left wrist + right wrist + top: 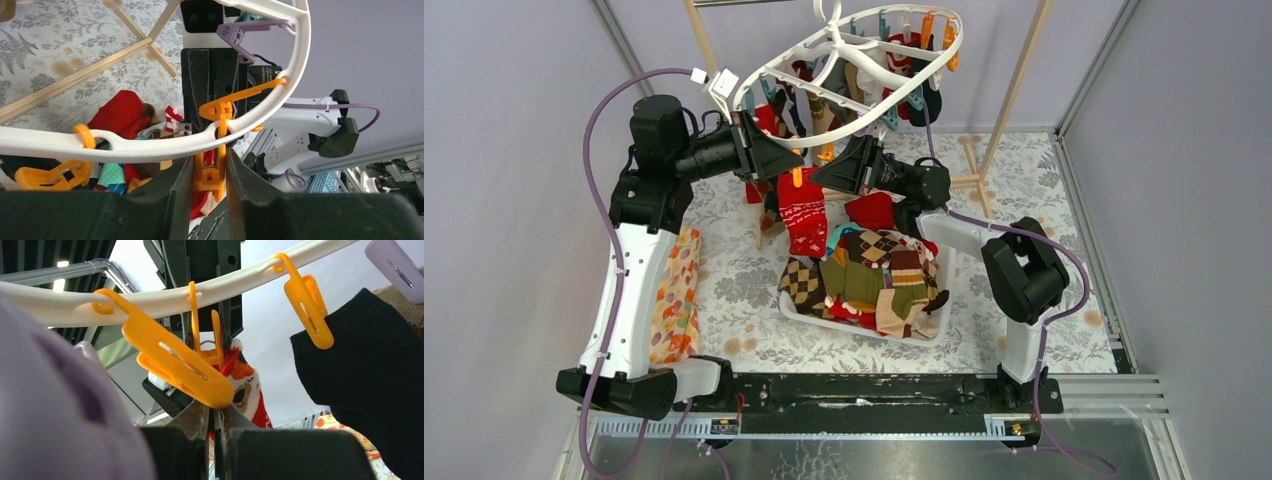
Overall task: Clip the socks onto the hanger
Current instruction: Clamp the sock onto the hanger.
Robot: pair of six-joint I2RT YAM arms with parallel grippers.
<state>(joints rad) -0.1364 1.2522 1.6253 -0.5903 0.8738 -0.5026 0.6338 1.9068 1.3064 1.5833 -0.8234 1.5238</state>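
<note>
Clipping in hand: left jaws pinch an orange clip (212, 174) on the hanger (150, 144) ring, right jaws closed on a red sock (802, 215) held just below it, over the basket (861, 333). Next, the sock's edge must enter the clip's mouth before the left lets go

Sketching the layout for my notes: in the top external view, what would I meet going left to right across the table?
Orange floral cloth → white basket full of socks → right arm's black elbow. Left out for overlap: left arm, hanging red sock.
</note>
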